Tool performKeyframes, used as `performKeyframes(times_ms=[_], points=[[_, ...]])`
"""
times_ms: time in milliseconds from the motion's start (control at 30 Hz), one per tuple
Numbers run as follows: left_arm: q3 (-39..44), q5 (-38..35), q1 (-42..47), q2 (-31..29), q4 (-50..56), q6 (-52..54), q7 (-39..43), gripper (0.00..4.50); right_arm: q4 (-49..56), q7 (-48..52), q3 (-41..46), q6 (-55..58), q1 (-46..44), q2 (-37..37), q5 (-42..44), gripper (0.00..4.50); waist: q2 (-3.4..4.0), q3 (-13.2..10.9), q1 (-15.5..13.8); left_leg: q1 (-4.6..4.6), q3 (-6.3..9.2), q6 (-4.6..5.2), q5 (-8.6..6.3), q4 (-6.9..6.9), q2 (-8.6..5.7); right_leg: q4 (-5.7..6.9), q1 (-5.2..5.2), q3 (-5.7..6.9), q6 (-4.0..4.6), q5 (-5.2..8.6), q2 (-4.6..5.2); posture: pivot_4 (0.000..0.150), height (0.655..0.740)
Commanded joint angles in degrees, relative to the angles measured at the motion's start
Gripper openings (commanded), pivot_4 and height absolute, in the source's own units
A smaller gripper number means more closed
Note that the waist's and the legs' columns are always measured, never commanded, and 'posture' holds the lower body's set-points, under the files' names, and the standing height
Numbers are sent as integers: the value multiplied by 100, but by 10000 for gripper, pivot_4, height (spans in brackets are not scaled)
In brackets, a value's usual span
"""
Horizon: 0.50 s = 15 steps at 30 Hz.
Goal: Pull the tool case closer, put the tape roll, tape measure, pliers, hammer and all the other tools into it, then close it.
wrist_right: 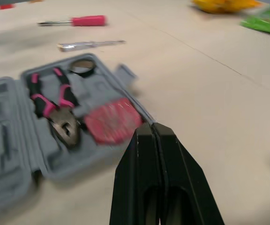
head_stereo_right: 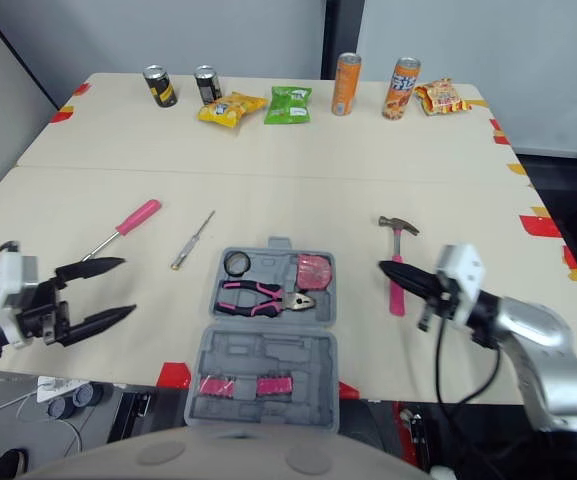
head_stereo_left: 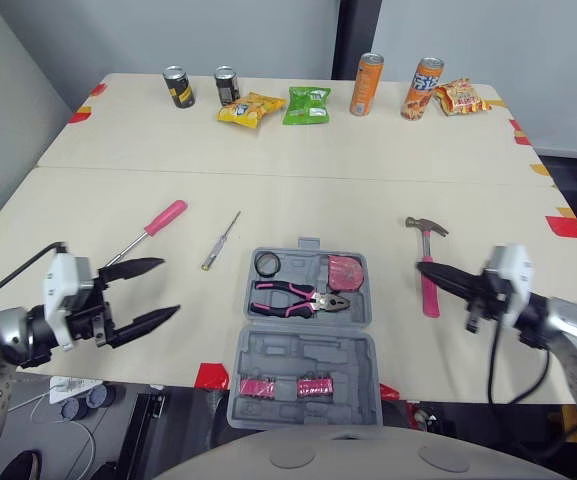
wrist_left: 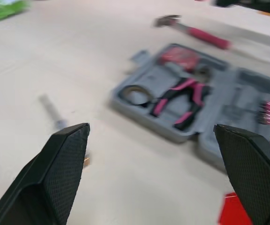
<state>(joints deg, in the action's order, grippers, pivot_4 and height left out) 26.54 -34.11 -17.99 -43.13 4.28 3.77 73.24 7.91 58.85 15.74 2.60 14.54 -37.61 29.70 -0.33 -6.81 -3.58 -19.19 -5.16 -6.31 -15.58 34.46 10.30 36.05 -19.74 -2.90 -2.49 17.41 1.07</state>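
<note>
The grey tool case (head_stereo_left: pixel 353 318) lies open near the table's front edge. Its tray holds a black tape roll (head_stereo_left: pixel 267 264), a red tape measure (head_stereo_left: pixel 345 270) and pink-handled pliers (head_stereo_left: pixel 298 298). A pink-handled hammer (head_stereo_left: pixel 430 290) lies on the table right of the case. Left of the case lie a pink-handled screwdriver (head_stereo_left: pixel 154 228) and a thin screwdriver (head_stereo_left: pixel 221 241). My left gripper (head_stereo_left: pixel 170 287) is open and empty, low over the table left of the case. My right gripper (head_stereo_left: pixel 422 265) is shut with nothing in it, its tip over the hammer handle, pointing toward the case (wrist_right: pixel 41 159).
The case lid (head_stereo_left: pixel 308 378) hangs toward the front edge and holds pink bit sets. Several cans (head_stereo_left: pixel 366 84) and snack bags (head_stereo_left: pixel 307 104) line the far edge. Red tape marks (head_stereo_left: pixel 210 375) sit on the table's edges.
</note>
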Motion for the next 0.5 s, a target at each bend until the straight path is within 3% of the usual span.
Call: performKeyframes(times_ms=[33,333,367,500], points=[[604,-17,-216,153,-568,-241,-228,45000,-710,124,1060,-411,457,11,267,11421,-2,-1,21,0,0,3,-1,0,-1,-1,1,0,0,0,3,1500,7400],[1047,220,-580,258,-2124,-858,-175,45000,-2559,268,2139,-1014,921,180,326,42606,3,-16,114,9,5,66,-20,-2,2,-22,24,10,4,-1,12,1500,7400],[1043,231,-579,246,-2208,-915,-151,45000,-2691,313,2159,-1074,930,162,306,44816,8,-19,113,13,4,81,-22,-2,7,-20,25,12,5,-2,15,1500,7400],[986,282,-525,207,-2344,-1067,-79,45000,-2936,395,2184,-1174,894,112,284,44816,15,-30,110,29,4,111,-21,0,10,-1,34,16,8,-3,26,1500,7400]])
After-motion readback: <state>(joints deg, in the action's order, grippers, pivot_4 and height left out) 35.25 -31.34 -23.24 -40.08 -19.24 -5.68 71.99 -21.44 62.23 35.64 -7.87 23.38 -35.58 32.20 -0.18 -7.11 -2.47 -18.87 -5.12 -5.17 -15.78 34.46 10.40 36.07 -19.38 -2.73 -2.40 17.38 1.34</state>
